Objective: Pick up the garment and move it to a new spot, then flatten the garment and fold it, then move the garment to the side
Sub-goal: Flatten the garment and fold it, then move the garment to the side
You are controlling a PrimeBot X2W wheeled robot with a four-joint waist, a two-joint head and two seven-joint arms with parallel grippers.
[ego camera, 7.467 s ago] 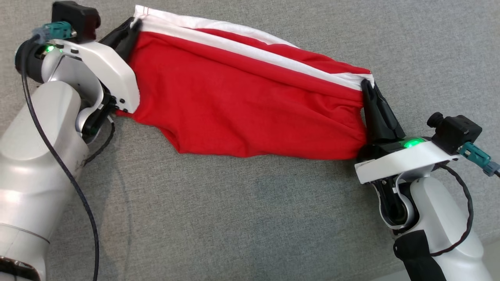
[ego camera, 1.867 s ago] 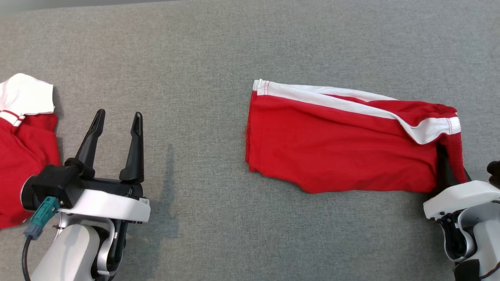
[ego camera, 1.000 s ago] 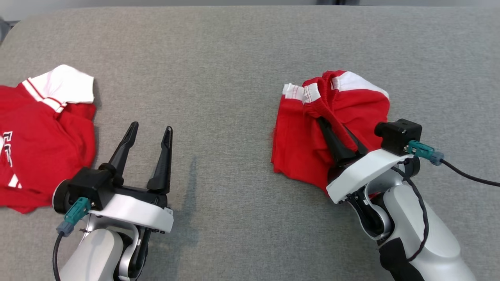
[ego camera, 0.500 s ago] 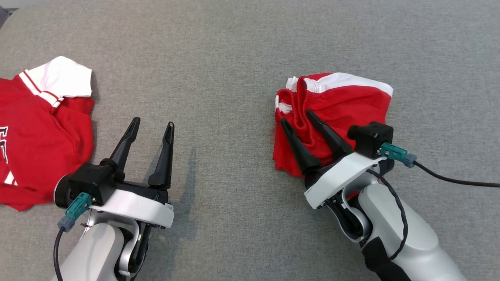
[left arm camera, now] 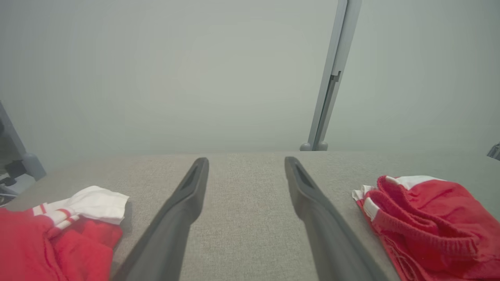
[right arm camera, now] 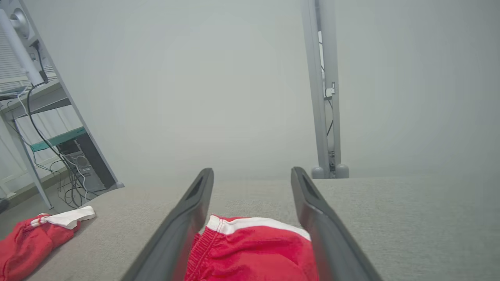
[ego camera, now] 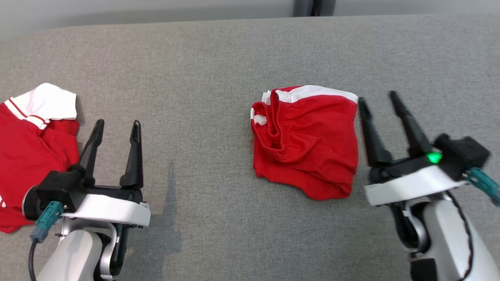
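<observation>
On the near left, the left gripper (ego camera: 118,124) gapes empty, just right of a red shirt (ego camera: 35,152). On the near right, the right gripper (ego camera: 377,98) gapes empty too, just right of the folded red garment (ego camera: 308,144), which lies on the grey cloth surface (ego camera: 211,70).

The red shorts (ego camera: 308,144) lie folded into a rumpled, roughly square bundle on the grey surface (ego camera: 203,78) before me, right of centre, with a white stripe along the far edge and the ribbed waistband bunched on the left side
</observation>
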